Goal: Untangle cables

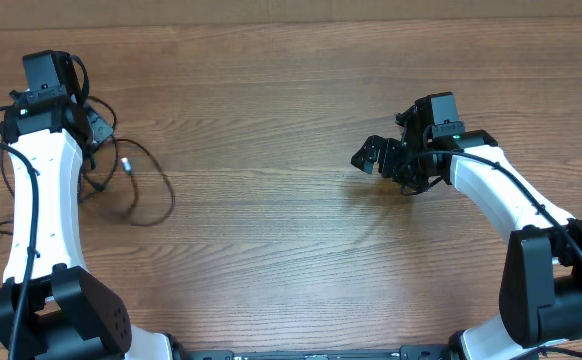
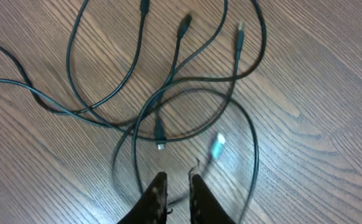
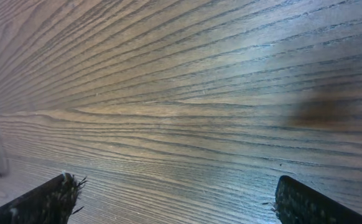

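The left arm (image 1: 41, 200) and the right arm (image 1: 491, 190) have smooth white shells joined by bulky black joint housings (image 1: 556, 275), with thin black wires (image 1: 516, 185) running along them. The wrist parts are black, and a small green light (image 1: 458, 126) glows on the right one. The left gripper (image 2: 176, 186) has dark, tapered fingers (image 2: 156, 196).

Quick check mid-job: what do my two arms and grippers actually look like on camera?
The left arm and right arm have white shells, black joints and black bases, with thin black wires running along them. The left gripper and right gripper are black, each with two tapered fingers. A small green light glows on the right wrist.
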Controlling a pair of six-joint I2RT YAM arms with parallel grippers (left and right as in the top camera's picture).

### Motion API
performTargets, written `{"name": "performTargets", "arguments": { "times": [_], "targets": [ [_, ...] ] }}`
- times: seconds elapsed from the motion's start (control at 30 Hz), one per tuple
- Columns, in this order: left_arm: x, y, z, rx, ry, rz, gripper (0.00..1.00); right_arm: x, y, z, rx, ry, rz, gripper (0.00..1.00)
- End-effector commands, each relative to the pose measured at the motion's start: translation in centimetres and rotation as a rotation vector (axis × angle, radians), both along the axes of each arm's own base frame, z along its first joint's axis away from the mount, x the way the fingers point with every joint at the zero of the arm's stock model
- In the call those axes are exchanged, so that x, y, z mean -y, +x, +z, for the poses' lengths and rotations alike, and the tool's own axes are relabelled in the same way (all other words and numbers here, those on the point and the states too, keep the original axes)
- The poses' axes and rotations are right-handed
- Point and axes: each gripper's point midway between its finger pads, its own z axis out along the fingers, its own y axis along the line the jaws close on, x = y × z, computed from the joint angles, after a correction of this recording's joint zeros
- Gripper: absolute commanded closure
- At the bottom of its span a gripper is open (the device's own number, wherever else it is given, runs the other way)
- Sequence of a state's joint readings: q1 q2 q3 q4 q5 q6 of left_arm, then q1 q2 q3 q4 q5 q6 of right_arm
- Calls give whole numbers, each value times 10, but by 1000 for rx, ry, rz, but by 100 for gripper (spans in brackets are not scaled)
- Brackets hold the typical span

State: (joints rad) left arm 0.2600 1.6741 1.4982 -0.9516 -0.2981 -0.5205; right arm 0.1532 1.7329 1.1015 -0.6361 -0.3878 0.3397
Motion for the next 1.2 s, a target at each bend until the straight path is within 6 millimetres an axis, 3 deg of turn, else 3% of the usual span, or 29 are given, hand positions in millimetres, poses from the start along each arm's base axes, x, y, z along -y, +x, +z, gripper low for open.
{"name": "performTargets", "arguments": {
  "times": [0.0, 0.03, 0.07, 0.1, 0.17, 0.3, 1.17],
  "targets": [
    [-5, -2, 1, -12, 22, 8, 56, -2, 4, 2, 14, 0, 4, 0],
    [-5, -3, 0, -14, 20, 8, 50, -2, 4, 2, 14, 0, 4, 0],
    [-3, -4, -1, -17, 13, 5, 39, -2, 4, 3, 14, 1, 4, 0],
    [-1, -4, -2, -20, -1, -3, 21, -2, 4, 3, 14, 1, 4, 0],
    [9, -1, -5, -12, -56, -29, 0, -2, 4, 2, 14, 0, 4, 0],
    [36, 5, -10, 18, -203, -96, 0, -2, 4, 2, 13, 0, 4, 0],
    [37, 5, -10, 16, -201, -97, 0, -2, 4, 2, 14, 0, 4, 0]
  ]
}}
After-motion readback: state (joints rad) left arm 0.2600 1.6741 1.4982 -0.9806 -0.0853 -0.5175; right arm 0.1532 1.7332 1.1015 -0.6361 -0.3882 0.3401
